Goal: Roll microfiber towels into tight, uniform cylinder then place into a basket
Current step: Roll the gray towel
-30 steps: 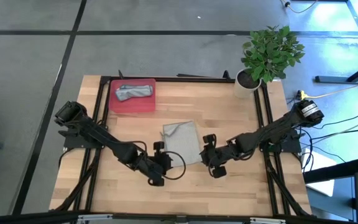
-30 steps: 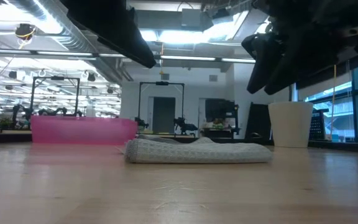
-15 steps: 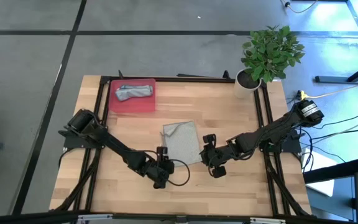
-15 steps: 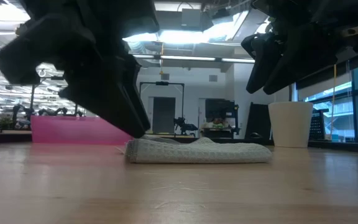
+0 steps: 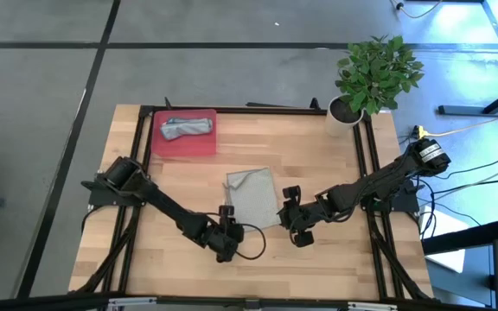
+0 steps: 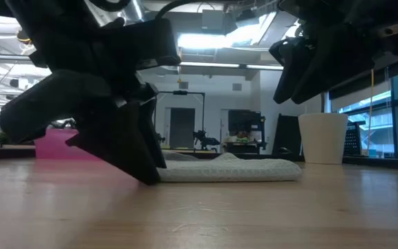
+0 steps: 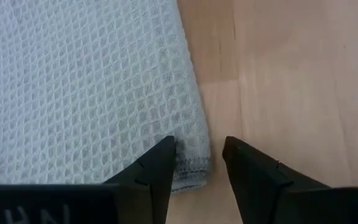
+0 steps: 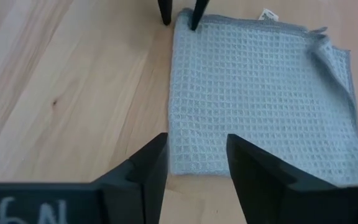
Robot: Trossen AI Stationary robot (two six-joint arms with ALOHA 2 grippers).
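Microfiber towels are split between two places: the light grey towel [image 5: 252,197] lies flat near the middle of the wooden table [image 5: 335,168], one far corner folded over, while the other towel [image 5: 186,127], already bunched into a rough roll, sits in the red basket [image 5: 182,143] at the far left. Over the last second the left arm has dropped almost straight down, bringing the left gripper [image 5: 224,231] from above the cloth to its near left corner. That suggests the roll of the flat one is about to start from the near edge. Its fingers [image 7: 156,171] now straddle the hemmed corner, parted and holding nothing. The right gripper [image 5: 298,226] has not moved; it hovers at the near right corner, jaws spread wide over the edge, also empty.
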